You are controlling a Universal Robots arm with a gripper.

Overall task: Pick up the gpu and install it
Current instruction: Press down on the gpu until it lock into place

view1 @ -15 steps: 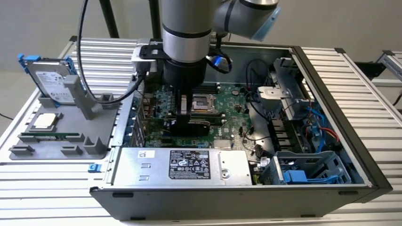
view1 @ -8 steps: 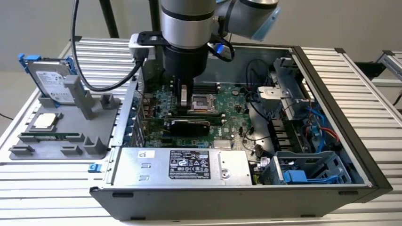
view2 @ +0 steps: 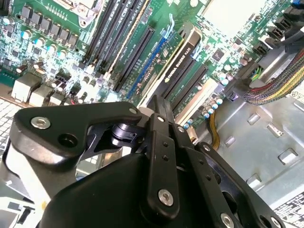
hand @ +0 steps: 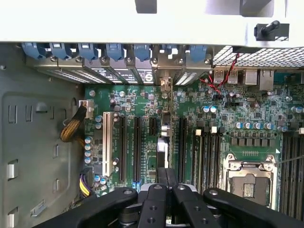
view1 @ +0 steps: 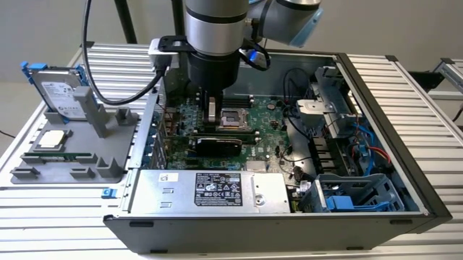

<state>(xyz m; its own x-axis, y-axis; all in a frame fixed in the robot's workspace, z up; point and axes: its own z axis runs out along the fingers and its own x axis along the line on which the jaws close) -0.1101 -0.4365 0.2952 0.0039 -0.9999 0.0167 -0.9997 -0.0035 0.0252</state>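
The gpu (view1: 219,145) stands on edge in a slot of the motherboard (view1: 271,135) inside the open computer case, its black shroud facing the front. In both wrist views I see it edge-on: a long dark strip (view2: 179,64) among the expansion slots, and a thin card (hand: 163,142) running to the rear brackets. My gripper (view1: 211,116) hangs straight above the card. Its black fingers lie together (view2: 156,102), tips (hand: 166,172) a little above the card's upper edge. Nothing shows between them. They do not touch the card.
A grey holder (view1: 108,162) at the exterior view's left carries a hard drive (view1: 54,92), a processor chip (view1: 51,139) and a memory stick (view1: 58,157). Inside the case sit the power supply (view1: 210,189), the processor socket (view1: 235,116), a drive cage (view1: 347,195) and loose cables (view1: 361,151).
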